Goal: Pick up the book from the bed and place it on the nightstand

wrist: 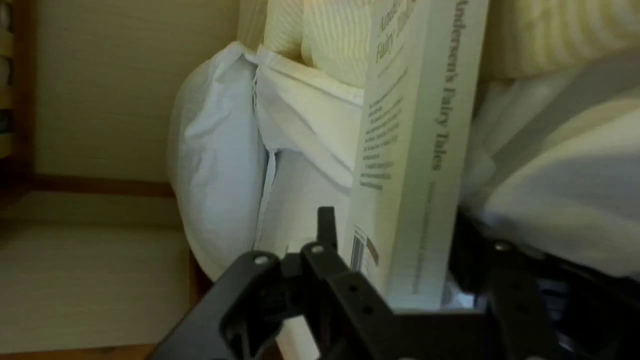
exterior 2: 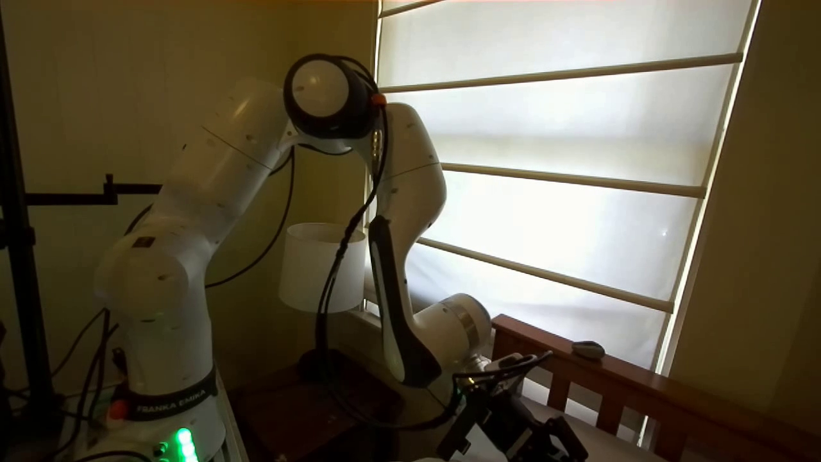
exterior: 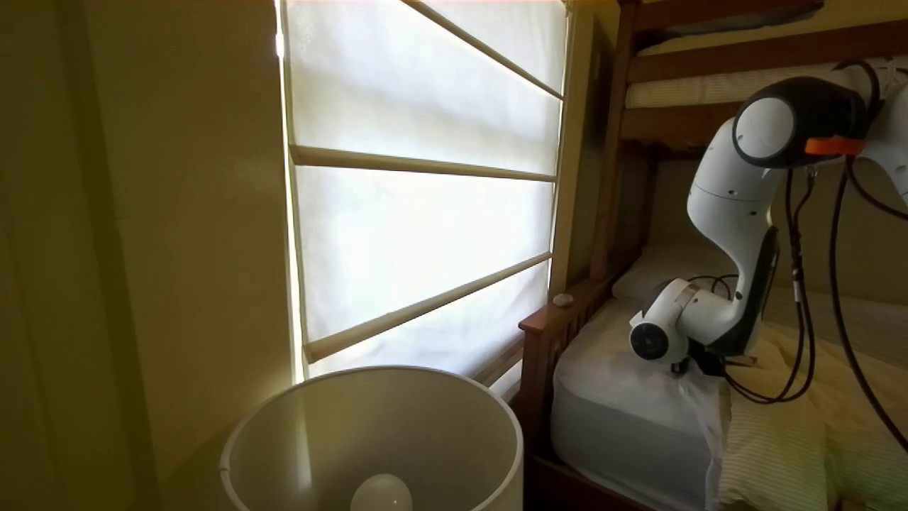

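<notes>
A bunk bed (exterior: 631, 419) and lamp (exterior 2: 301, 273) mark a bedroom.

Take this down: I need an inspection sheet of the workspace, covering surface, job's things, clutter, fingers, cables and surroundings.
Surface: bed, white, with rumpled yellowish bedding.
Job's things: book, spine reading "Andersen's Fairy Tales", bedding around it; brown wooden top, likely the nightstand.
Clutter: small rounded object on the bed's end rail, in both exterior views.
Fingers: on either side of the book; whether they grip it, cannot tell.
Cables: dark, hanging in a loop beside the arm; contact with the bedding unclear.
Surroundings: lamp by the nightstand, window blind, dark stand.
</notes>
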Robot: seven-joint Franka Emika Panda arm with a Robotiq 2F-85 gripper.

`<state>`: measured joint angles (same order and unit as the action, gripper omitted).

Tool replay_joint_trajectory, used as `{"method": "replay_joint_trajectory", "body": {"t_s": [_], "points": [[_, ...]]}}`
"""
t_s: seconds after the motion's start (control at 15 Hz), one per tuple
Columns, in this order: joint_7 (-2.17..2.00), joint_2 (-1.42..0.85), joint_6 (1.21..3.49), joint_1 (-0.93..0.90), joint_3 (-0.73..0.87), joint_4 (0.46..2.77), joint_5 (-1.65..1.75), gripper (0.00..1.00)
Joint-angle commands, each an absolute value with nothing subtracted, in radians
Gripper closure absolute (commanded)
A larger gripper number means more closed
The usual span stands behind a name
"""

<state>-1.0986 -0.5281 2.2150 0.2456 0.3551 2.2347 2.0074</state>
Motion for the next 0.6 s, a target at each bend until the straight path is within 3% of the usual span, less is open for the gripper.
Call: {"method": "replay_joint_trajectory", "body": {"t_s": [0.0,0.2,0.53], "points": [[-1.232,-0.451,2.217,0.327,0.291,2.295,2.237,0.76],[-1.272,-0.439,2.241,0.378,0.256,2.31,2.302,0.95],[-1.268,-0.41,2.338,0.432,0.226,2.325,2.315,0.94]]}}
